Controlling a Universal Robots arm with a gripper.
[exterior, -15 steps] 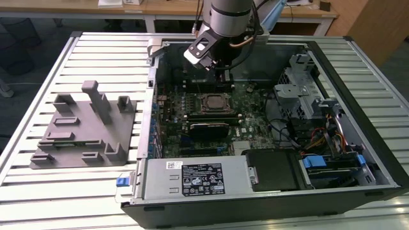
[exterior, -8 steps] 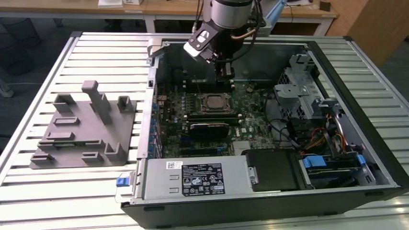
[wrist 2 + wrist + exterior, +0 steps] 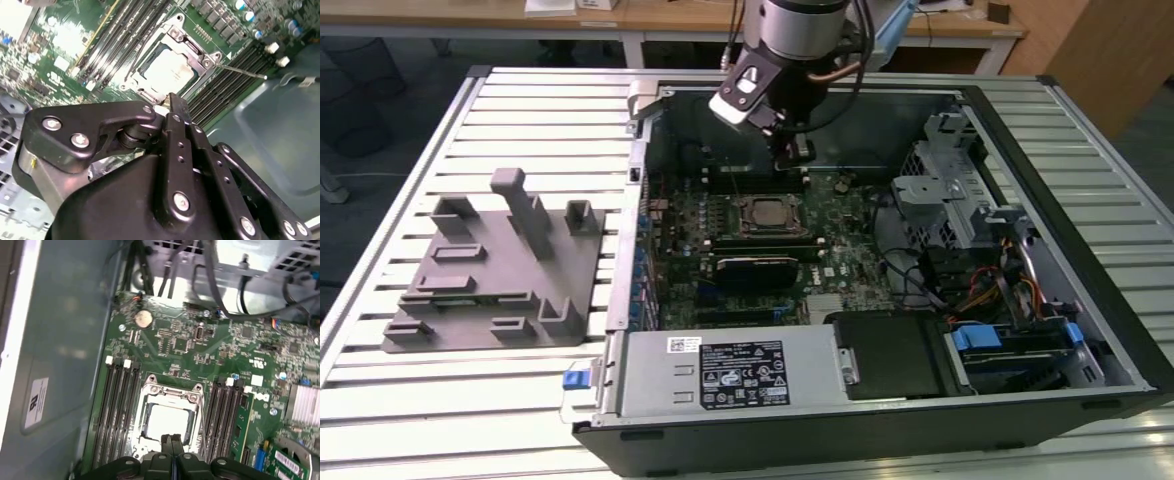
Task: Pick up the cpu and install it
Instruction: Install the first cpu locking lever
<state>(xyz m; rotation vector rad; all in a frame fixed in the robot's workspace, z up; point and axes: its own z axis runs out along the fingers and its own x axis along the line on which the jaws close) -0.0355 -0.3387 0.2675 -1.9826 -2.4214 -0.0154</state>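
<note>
Slatted table [image 3: 480,120] holds an open computer case [image 3: 854,440]; your gripper [image 3: 172,440], pinched shut and empty, hangs just above the cpu [image 3: 167,422] in its socket [image 3: 150,390], where a blind descent might crush pins.

On my rig: silver-grey cylindrical metal wrist [image 3: 794,25], white boxy housing [image 3: 736,98], matte black jaws, silver screws [image 3: 181,201].

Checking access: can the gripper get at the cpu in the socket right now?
No: the gripper hangs shut above the cpu, nothing covering its top, but the socket frame lies over its edges.
</note>
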